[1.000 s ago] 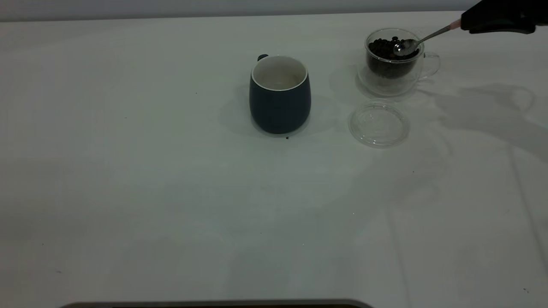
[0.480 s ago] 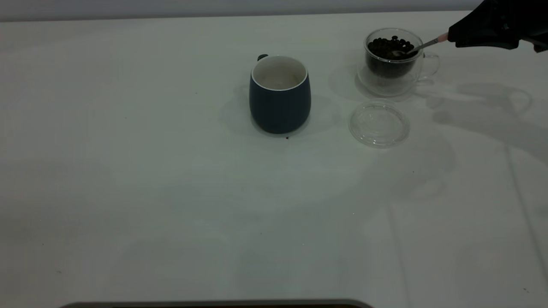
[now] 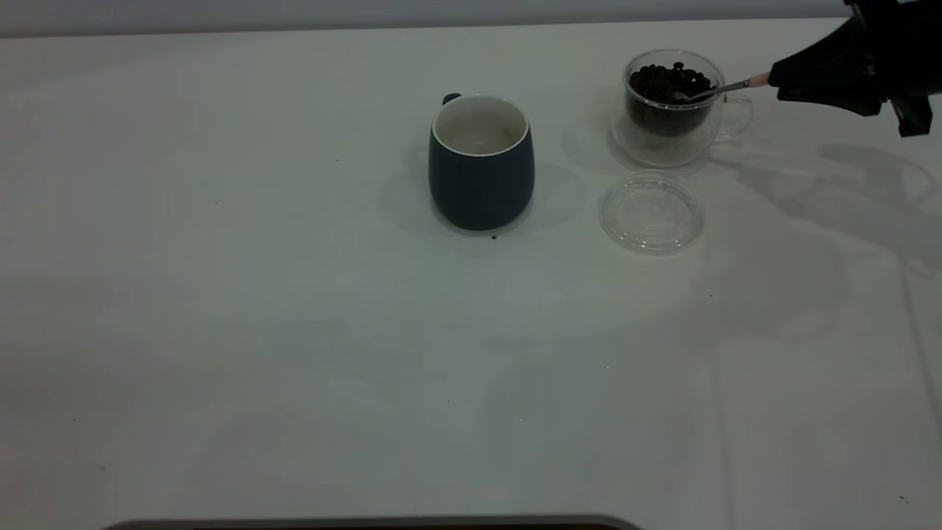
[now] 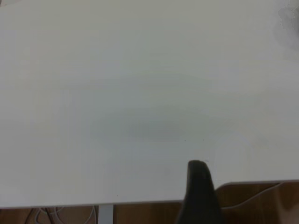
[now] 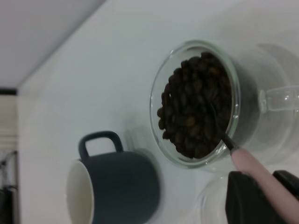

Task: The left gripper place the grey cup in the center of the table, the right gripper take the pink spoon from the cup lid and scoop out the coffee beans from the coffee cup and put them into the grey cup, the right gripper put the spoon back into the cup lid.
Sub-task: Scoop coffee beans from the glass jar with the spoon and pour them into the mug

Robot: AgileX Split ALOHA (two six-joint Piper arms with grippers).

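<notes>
The grey cup (image 3: 481,162) stands upright near the middle of the table (image 3: 294,331); it also shows in the right wrist view (image 5: 114,186). The coffee cup (image 3: 671,103) with coffee beans (image 3: 670,81) stands at the far right; the beans fill it in the right wrist view (image 5: 194,112). My right gripper (image 3: 780,77) is shut on the pink spoon (image 3: 717,89) by its pink handle (image 5: 254,168), with the bowl sunk in the beans. The cup lid (image 3: 651,213) lies empty in front of the coffee cup. One finger (image 4: 201,191) of my left gripper shows over the table edge.
A small dark speck (image 3: 493,237) lies on the table just in front of the grey cup. The table's near edge and brown floor (image 4: 261,205) show in the left wrist view.
My right gripper has lowered and tilted, and the spoon's bowl has gone from above the beans down into them. The coffee cup has shifted slightly. The grey cup and lid have not moved.
</notes>
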